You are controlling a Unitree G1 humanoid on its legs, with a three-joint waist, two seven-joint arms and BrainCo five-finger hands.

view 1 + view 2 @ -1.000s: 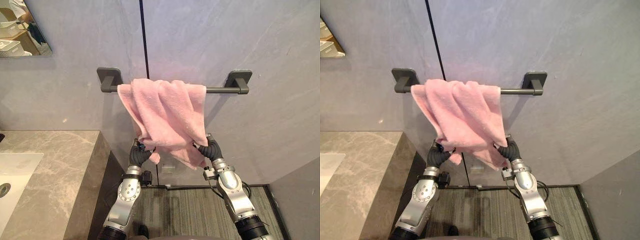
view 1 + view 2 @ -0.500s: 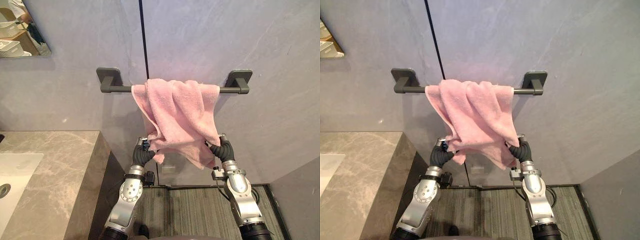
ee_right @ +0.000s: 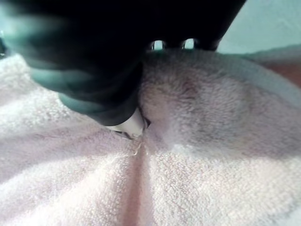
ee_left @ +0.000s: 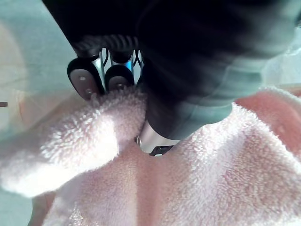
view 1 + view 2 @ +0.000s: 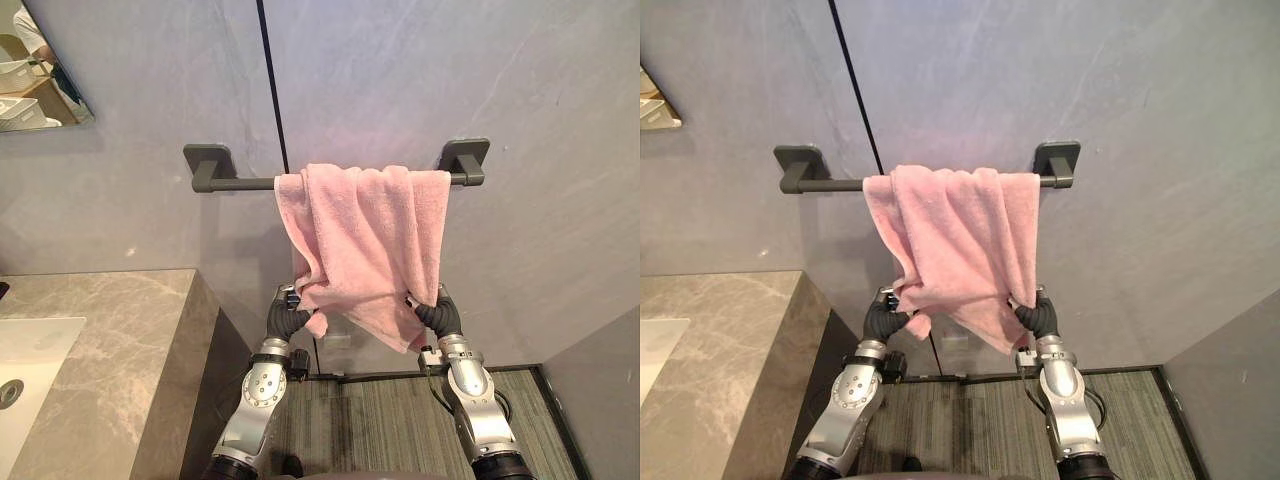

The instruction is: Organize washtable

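1. Nearest the camera, a grey marble countertop [image 5: 110, 340] is occupying the lower left, with the white basin of a sink [image 5: 25, 350] lying at its outer edge. A striped grey floor covering [image 5: 380, 420] is running along the foot of the wall.
2. The left hand [image 5: 285, 318] is reaching up to the lower left corner of the pink towel [image 5: 365, 240]. In the left wrist view its dark-tipped fingers [image 4: 84, 80] are pressing into the pile while the thumb [image 4: 157, 141] is digging into a fold, so this hand is pinching the cloth.
3. The right hand [image 5: 437, 315] is gripping the towel's lower right edge. In the right wrist view its thumb [image 3: 127, 123] is sinking into the cloth, with the fingers curling over the far side of the fold.
4. The towel is hanging over the right-hand part of a dark grey towel bar [image 5: 235, 183], bunching in loose folds, its lower hem stretching between the two hands.
5. The bar is sitting on two brackets fixed to a grey stone-look wall [image 5: 560, 120], which a thin dark vertical seam [image 5: 272, 100] is dividing.
6. A mirror [image 5: 40, 70] is showing at the upper left corner.
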